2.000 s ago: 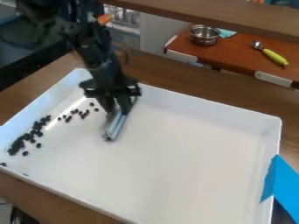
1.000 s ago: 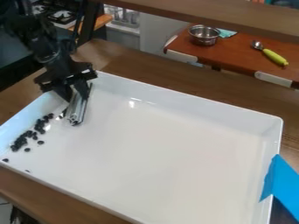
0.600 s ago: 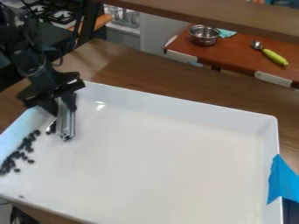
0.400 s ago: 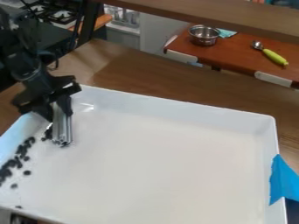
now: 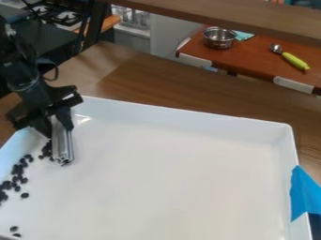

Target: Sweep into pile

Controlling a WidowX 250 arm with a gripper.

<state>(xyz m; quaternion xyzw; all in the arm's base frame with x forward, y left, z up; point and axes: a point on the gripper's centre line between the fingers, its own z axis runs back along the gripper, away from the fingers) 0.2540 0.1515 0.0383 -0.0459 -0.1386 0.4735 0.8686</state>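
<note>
Pellets (image 5: 7, 185) cut off at left — bar (image 5: 61, 146) partly hidden by the pincer (image 5: 57, 131).

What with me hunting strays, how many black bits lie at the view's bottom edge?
2: one black bit at bottom left in the tray, the other just below it. More may be hidden past the view's edge.

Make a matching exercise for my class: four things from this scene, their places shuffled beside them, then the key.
1. Dark pellets
2. Metal bar
3. Steel pot
4. Blue tape

A. On the reddish counter
B. At the picture's right edge
C. Left part of the white tray
D. In the claw

Pairs: 1-C, 2-D, 3-A, 4-B
</note>
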